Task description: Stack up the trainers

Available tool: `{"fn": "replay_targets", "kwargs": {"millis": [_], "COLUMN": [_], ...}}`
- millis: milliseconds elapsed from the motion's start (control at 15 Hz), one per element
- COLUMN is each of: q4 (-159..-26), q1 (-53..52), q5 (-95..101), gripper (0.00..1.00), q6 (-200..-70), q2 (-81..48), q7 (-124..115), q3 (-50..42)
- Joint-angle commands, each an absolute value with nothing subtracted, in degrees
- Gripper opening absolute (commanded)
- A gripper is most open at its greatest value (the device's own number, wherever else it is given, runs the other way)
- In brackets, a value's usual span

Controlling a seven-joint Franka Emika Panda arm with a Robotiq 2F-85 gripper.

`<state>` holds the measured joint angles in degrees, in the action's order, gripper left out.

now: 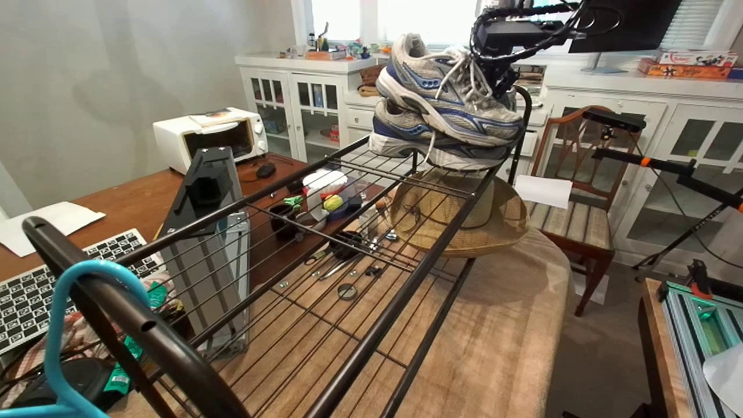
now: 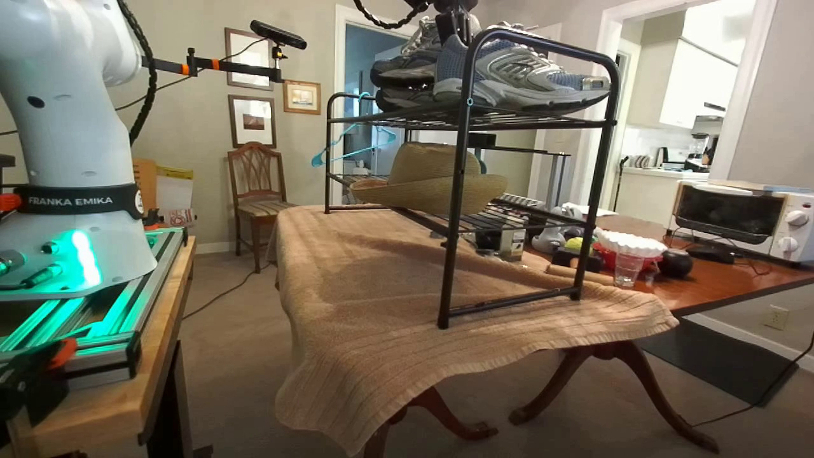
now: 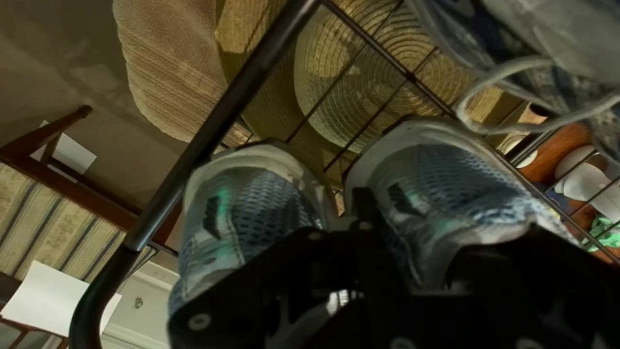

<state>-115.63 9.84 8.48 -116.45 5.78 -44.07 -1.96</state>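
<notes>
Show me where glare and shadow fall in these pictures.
In an exterior view, the windows glare white; in an exterior view, a green light flares on the base and shadow darkens the towel; the wrist view is dim, with a green tint on the shoes.

Two trainers [image 1: 444, 104] lie stacked atop one end of a rack [image 2: 449, 273], two more trainers [image 3: 450, 174] side by side next to them. A hat [image 2: 432, 168] sits lower in the rack, beneath the trainers; a hanger [image 1: 56, 348] hooks over the opposite end. Between rack and table [image 2: 712, 280] lies a cloth [image 2: 369, 286].
</notes>
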Motion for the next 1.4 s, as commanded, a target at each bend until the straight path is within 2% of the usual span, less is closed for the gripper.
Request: {"fn": "replay_targets", "kwargs": {"millis": [0, 67, 133, 200, 333, 733, 1333], "q4": [-114.7, -114.6, -114.7, -114.8, -115.0, -115.6, -117.8], "q1": [8.8, 8.8, 8.7, 8.6, 8.6, 8.9, 9.9], "q5": [10.5, 10.7, 10.5, 10.1, 8.8, 5.2, -0.4], "gripper": [0.03, 0.03, 0.35, 0.38, 0.52, 0.98, 1.0], "q6": [-114.8, -114.8, -114.7, -114.9, -115.4, -116.3, -116.9], "q2": [4.8, 4.8, 5.0, 5.2, 5.9, 8.9, 15.4], "q7": [-43.4, -43.3, -43.4, -42.9, -42.1, -40.9, -40.5], "q3": [-2.8, -2.8, -2.9, -2.9, -3.2, -4.1, -5.0]}}
